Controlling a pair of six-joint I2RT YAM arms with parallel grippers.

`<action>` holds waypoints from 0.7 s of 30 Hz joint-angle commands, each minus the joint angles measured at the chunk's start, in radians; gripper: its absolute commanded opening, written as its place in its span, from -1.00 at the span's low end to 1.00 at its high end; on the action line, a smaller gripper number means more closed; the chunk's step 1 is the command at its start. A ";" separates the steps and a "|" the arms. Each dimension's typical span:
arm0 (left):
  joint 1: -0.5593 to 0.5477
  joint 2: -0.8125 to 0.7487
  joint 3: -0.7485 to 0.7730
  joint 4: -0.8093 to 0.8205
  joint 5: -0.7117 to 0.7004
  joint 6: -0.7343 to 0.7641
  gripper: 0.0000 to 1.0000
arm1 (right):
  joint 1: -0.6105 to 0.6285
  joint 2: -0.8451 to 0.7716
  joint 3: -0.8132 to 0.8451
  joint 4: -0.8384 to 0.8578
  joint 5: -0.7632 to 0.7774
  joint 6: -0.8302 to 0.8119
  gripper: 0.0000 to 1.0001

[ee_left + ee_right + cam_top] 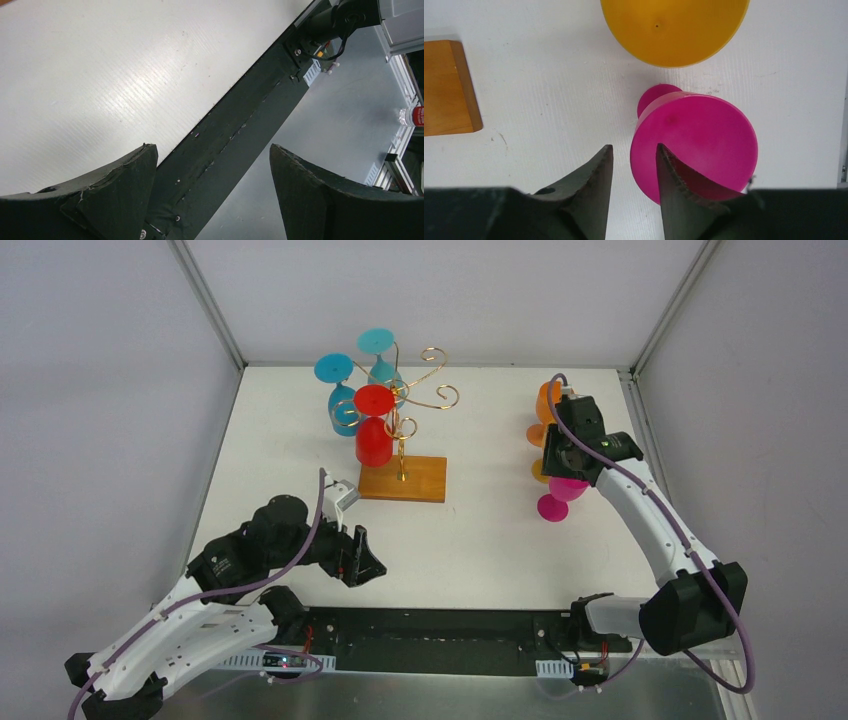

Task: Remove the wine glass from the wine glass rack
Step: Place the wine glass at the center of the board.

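at the near left of the white table (480, 540), the left gripper (360, 562) hovers with its jaws spread wide and nothing between them; its wrist view shows only bare tabletop and the dark front edge beneath. further in, near the middle, stands the wine glass rack (403, 480), gold scroll arms rising from a stem on its flat wooden base. two blue wine glasses (335, 370) hang upside down on its far left arms, and a red wine glass (374, 435) hangs upside down at the front, just above the base's left end. well to the right, an orange wine glass (548, 400) sits on the table at the far side, with a yellow wine glass (674, 30) just nearer. beside the yellow one the pink wine glass (704, 135) rests on the table, off the rack. the right gripper (634, 146) hangs right over it, jaws only narrowly parted, the pink rim showing in the gap; whether a finger touches it i cannot tell.
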 commanded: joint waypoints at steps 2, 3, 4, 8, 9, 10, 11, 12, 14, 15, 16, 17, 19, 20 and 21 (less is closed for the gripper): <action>-0.003 -0.005 0.037 0.005 -0.057 -0.017 0.68 | -0.004 -0.051 0.093 -0.012 0.017 0.030 -0.06; -0.003 -0.001 0.043 0.005 -0.067 -0.021 0.67 | -0.004 -0.060 0.103 -0.018 0.015 0.033 -0.01; -0.003 0.005 0.050 0.005 -0.074 -0.024 0.67 | -0.005 -0.069 0.115 -0.025 0.014 0.034 0.02; -0.003 0.029 0.087 0.005 -0.110 -0.038 0.66 | -0.002 -0.119 0.120 -0.016 -0.019 0.029 0.11; -0.003 0.034 0.103 0.005 -0.129 -0.042 0.65 | -0.001 -0.132 0.117 -0.007 -0.041 0.030 0.13; -0.002 0.040 0.115 0.005 -0.149 -0.046 0.65 | -0.001 -0.150 0.111 0.006 -0.063 0.034 0.15; -0.003 0.044 0.128 0.006 -0.167 -0.048 0.66 | -0.001 -0.162 0.108 0.017 -0.086 0.041 0.16; -0.003 0.049 0.140 0.007 -0.187 -0.052 0.66 | -0.001 -0.173 0.105 0.027 -0.107 0.048 0.18; -0.002 0.062 0.170 0.008 -0.227 -0.062 0.66 | -0.001 -0.190 0.103 0.047 -0.146 0.053 0.24; -0.003 0.069 0.186 0.009 -0.255 -0.070 0.66 | -0.001 -0.202 0.098 0.063 -0.155 0.054 0.25; -0.002 0.077 0.200 0.009 -0.280 -0.081 0.66 | -0.002 -0.208 0.092 0.075 -0.159 0.059 0.28; -0.003 0.086 0.215 0.009 -0.315 -0.096 0.66 | -0.001 -0.217 0.085 0.092 -0.162 0.065 0.30; -0.003 0.105 0.243 0.013 -0.378 -0.122 0.66 | -0.001 -0.234 0.071 0.126 -0.180 0.088 0.34; -0.002 0.114 0.257 0.018 -0.397 -0.134 0.66 | -0.002 -0.242 0.060 0.146 -0.199 0.100 0.37; -0.003 0.121 0.269 0.025 -0.415 -0.143 0.66 | -0.001 -0.253 0.043 0.170 -0.213 0.112 0.38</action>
